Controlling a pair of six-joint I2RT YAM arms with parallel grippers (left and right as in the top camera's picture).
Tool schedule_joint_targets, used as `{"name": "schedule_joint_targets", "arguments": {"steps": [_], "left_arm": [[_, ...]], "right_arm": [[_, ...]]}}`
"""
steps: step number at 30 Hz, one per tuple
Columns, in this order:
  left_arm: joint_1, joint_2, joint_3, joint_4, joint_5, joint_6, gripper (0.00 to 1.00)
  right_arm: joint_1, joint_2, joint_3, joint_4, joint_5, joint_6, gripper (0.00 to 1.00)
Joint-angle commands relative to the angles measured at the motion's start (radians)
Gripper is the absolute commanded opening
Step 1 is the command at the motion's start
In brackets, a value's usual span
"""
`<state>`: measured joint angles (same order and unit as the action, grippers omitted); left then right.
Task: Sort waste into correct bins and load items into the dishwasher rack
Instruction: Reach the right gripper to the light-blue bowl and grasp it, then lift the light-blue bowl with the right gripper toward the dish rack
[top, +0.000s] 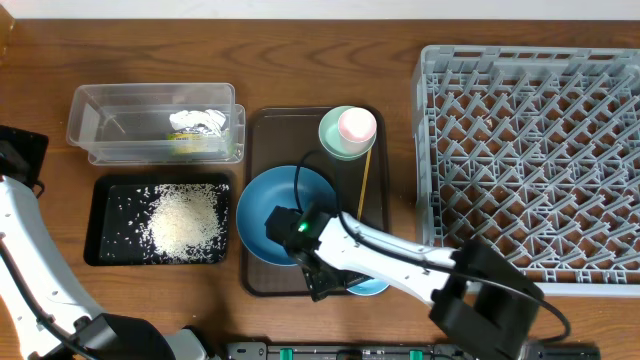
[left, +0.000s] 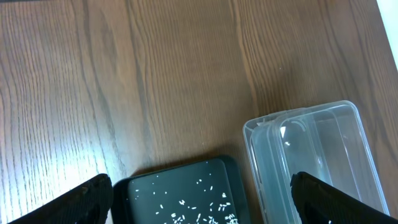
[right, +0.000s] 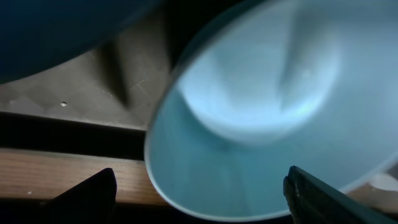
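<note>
The rice heap (top: 185, 220) lies in the black tray (top: 100, 225). The wrapper (top: 197, 125) lies in the clear tub (top: 100, 110). The dark-blue dish (top: 285, 205), the mint-green bowl (top: 335, 140) holding the pink cup (top: 357, 125), and the wooden stick (top: 363, 185) sit on the brown tray. The light-blue bowl (right: 267, 124) sits at the tray's front, mostly hidden overhead by my right arm. My right gripper (right: 202, 186) is open, its fingers either side of that bowl's rim. My left gripper (left: 205, 205) is open above the wood left of the black tray.
The grey dishwasher rack (top: 530, 160) stands at the right and holds nothing visible. The brown serving tray (top: 260, 150) sits between the bins and the rack. The clear tub (left: 317, 149) lies right beside the black tray. Bare wood lies left of the bins.
</note>
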<state>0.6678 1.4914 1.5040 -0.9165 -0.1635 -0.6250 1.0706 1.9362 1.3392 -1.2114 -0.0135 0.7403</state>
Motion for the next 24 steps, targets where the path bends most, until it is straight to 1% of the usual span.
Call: {"name": "schedule_joint_targets", "arguments": {"steps": [1,4,5,9,11,15,17,20,21,24], "left_arm": [[0.004,0.004,0.005,-0.003,-0.003,-0.001,0.94],[0.004,0.004,0.005,-0.003,-0.003,-0.001,0.94],[0.004,0.004,0.005,-0.003,-0.003,-0.001,0.94],[0.004,0.004,0.005,-0.003,-0.003,-0.001,0.94],[0.004,0.004,0.005,-0.003,-0.003,-0.001,0.94],[0.004,0.004,0.005,-0.003,-0.003,-0.001,0.94],[0.004,0.004,0.005,-0.003,-0.003,-0.001,0.94],[0.004,0.004,0.005,-0.003,-0.003,-0.001,0.94],[0.004,0.004,0.005,-0.003,-0.003,-0.001,0.94],[0.004,0.004,0.005,-0.003,-0.003,-0.001,0.94]], "right_arm": [[0.038,0.002,0.0,0.02,-0.024,-0.032,0.84],[0.056,0.002,0.0,0.061,0.009,-0.031,0.65],[0.063,0.002,-0.002,0.08,0.024,-0.031,0.61],[0.077,0.002,-0.002,0.105,0.071,-0.031,0.58],[0.077,0.002,-0.002,0.105,0.082,-0.031,0.53],[0.077,0.002,-0.002,0.104,0.085,-0.031,0.33],[0.076,0.002,-0.002,0.101,0.085,-0.029,0.28],[0.073,0.001,0.0,0.081,0.084,-0.026,0.08],[0.072,0.001,0.003,0.07,0.084,-0.026,0.02],[0.069,-0.001,0.018,0.028,0.087,-0.027,0.01]]}}
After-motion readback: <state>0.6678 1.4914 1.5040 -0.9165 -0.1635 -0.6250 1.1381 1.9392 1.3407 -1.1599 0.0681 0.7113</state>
